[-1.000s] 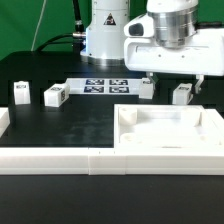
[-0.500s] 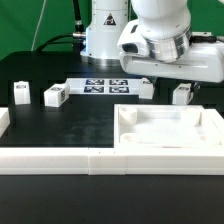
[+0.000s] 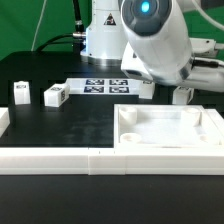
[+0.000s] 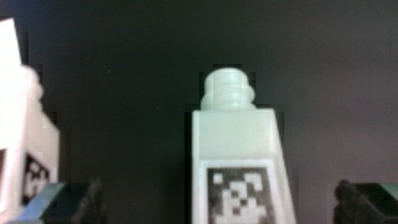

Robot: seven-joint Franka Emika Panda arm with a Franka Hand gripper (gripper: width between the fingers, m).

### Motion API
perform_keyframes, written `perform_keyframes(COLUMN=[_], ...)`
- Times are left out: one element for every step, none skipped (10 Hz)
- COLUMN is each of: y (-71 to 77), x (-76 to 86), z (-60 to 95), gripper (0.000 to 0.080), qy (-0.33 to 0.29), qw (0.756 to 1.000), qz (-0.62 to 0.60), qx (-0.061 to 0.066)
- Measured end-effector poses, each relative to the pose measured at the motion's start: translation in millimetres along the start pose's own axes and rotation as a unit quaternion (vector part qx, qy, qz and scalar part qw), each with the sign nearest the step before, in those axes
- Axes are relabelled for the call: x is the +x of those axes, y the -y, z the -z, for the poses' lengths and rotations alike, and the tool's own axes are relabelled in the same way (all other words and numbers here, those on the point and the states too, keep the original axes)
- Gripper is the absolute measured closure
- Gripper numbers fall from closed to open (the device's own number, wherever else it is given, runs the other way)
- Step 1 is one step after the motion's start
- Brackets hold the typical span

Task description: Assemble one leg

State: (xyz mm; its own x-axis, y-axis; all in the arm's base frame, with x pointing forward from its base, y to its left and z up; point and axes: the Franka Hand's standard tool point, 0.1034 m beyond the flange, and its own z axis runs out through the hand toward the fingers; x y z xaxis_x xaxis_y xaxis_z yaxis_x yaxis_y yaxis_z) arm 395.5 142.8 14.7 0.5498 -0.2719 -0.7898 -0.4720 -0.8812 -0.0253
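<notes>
In the wrist view a white leg stands between my gripper's two dark fingertips, its threaded tip pointing away and its black-and-white marker facing the camera. The gripper is open and the fingers stand clear of the leg on both sides. A second leg shows at the edge of that view. In the exterior view the tilted hand hangs over two legs behind the tray panel, and the fingers are hidden there. Two more legs stand at the exterior view's left.
The large white tray-like panel lies at the exterior view's front right. A long white bar runs along the front edge. The marker board lies at the back middle, in front of the arm's base.
The hand has tipped and turned over the two right legs, its body swinging toward the camera. The legs and the panel have not moved.
</notes>
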Motion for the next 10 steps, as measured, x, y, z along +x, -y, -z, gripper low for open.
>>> perform_keyframes(y=[2.4, 2.1, 2.9, 4.3, 5.0, 4.6, 4.6, 4.6, 4.6, 4.6], x=[-1.3, -1.6, -2.0, -2.9, -3.2, -3.0, -2.9, -3.1, -3.1, -3.1], z=[-4.9, -9.7, -13.0, -14.4, -14.7, -14.5, -14.6, -14.6, -14.6, -14.6], gripper=[0.0151, 0.0151, 0.0151, 0.0151, 0.0151, 0.0275, 0.0414, 0.0512, 0.0511, 0.0511], qy=[-0.006, -0.003, -0.001, 0.0, -0.001, -0.001, -0.001, 0.0, 0.0, 0.0], qw=[1.0, 1.0, 1.0, 1.0, 1.0, 1.0, 1.0, 1.0, 1.0, 1.0], qz=[0.003, 0.003, 0.004, 0.004, 0.005, 0.005, 0.005, 0.005, 0.005, 0.005], qx=[-0.002, -0.004, -0.007, -0.009, -0.009, -0.009, -0.009, -0.009, -0.009, -0.009])
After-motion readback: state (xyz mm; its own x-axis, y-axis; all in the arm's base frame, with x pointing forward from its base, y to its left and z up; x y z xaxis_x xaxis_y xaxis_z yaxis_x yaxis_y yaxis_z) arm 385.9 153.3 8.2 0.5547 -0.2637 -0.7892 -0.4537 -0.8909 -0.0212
